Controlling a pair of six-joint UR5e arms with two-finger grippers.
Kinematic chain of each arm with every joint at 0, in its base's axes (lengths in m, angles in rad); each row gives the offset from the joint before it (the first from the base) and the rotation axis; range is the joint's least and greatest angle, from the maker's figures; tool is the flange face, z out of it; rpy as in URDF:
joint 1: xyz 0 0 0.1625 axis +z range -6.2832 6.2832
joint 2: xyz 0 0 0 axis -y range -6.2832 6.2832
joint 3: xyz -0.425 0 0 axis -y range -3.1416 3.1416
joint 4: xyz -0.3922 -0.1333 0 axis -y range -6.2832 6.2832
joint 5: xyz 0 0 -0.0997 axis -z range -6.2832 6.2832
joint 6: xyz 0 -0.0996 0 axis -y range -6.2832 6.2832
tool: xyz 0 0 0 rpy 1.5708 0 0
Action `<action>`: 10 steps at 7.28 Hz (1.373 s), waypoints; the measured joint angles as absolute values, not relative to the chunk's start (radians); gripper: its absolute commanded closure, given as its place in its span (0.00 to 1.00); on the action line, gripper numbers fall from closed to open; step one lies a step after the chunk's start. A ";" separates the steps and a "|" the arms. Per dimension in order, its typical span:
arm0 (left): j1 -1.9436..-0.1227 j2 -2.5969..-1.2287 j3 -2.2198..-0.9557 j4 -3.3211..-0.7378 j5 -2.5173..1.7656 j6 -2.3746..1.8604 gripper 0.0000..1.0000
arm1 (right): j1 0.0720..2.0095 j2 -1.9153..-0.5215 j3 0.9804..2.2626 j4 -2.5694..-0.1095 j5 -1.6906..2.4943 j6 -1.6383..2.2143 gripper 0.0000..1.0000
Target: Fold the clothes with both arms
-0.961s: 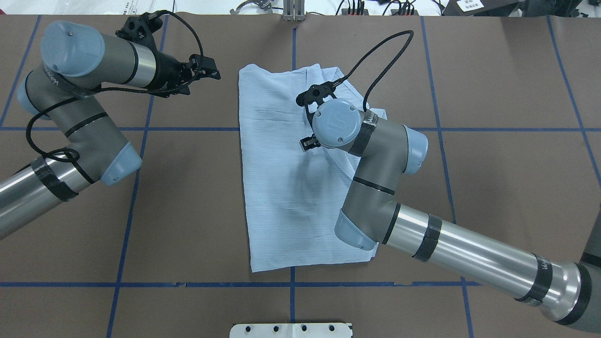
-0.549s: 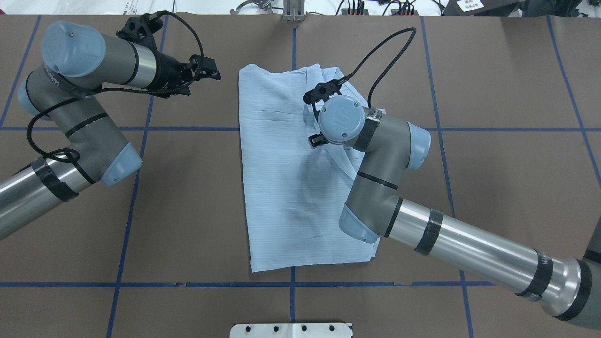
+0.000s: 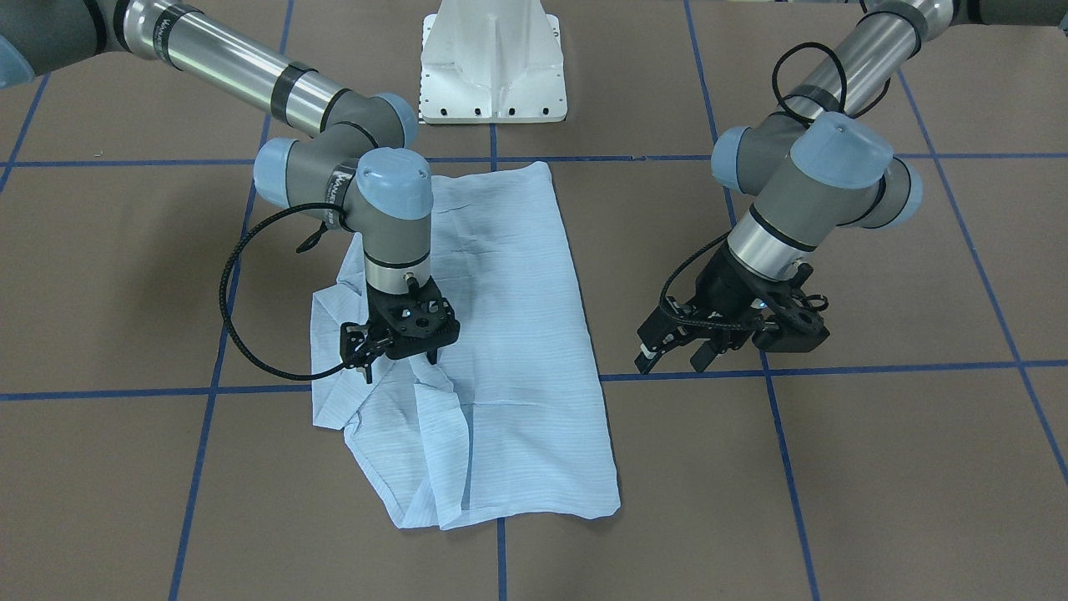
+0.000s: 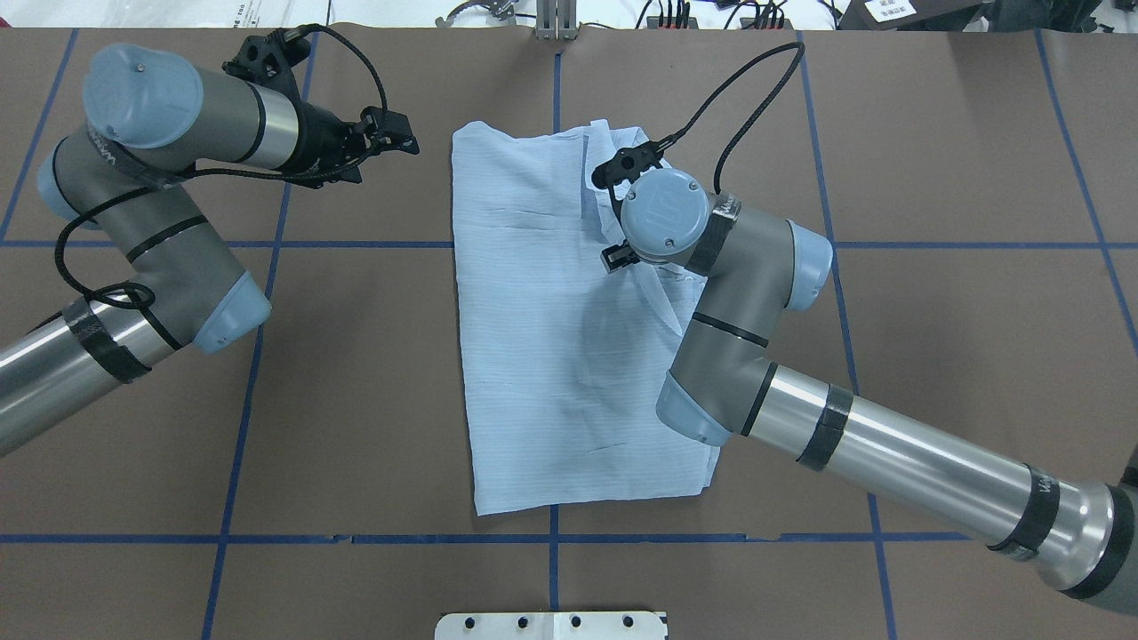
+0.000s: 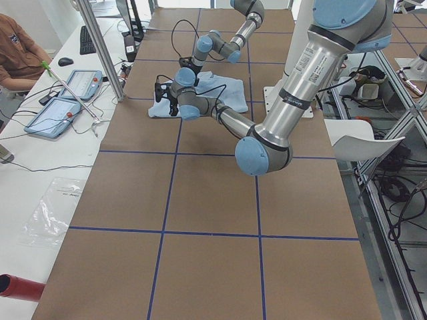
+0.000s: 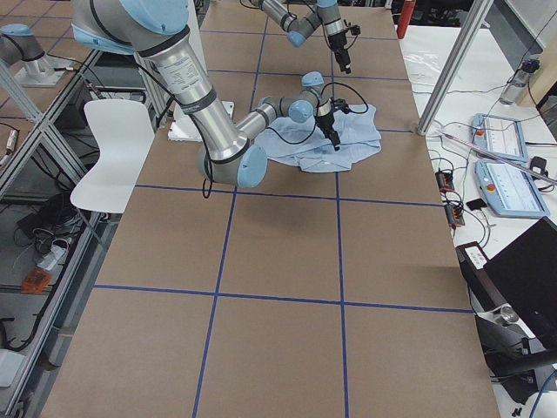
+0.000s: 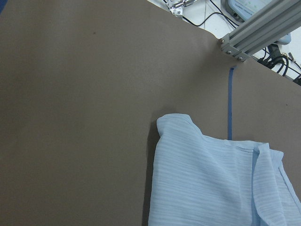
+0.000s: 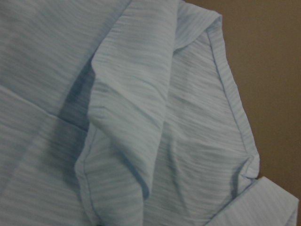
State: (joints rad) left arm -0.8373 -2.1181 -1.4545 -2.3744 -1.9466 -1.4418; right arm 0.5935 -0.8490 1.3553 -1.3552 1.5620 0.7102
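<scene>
Fingers (image 3: 649, 355) of the left gripper (image 3: 674, 359) stand spread with nothing between them, hanging above bare table (image 4: 933, 133) just off the shirt's left edge, about where they were a second ago. Next comes the shirt (image 4: 533, 356), lying flat mid-table as a half-folded oblong. Its long axis runs from the robot's side toward the operators' side: a straight edge faces the robot, and the bunched end, which seems to be the collar end, points away. To the right, the right gripper (image 3: 400, 355) points down, tilted, at the loose, rumpled flap along the shirt's right side. Over the last second it has slid from the middle of the cloth out toward that far right corner. Its fingers are wide open. The shift suggests the right-hand flap is the next fold, with a grasp not yet made.
</scene>
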 measured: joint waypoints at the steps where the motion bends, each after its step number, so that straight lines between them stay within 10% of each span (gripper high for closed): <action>1: -0.835 -2.120 -1.455 -2.375 -1.946 -1.444 0.00 | 0.621 -0.875 1.359 -1.354 1.572 0.668 0.00; 10: -0.678 -2.104 -1.611 -2.269 -1.944 -1.635 0.00 | 0.831 -1.206 1.764 -1.361 1.993 0.600 0.00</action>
State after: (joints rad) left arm -0.6785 -2.1040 -1.6114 -2.2687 -1.9440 -1.6350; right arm 0.8306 -1.2058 1.7639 -1.3606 1.9931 0.5999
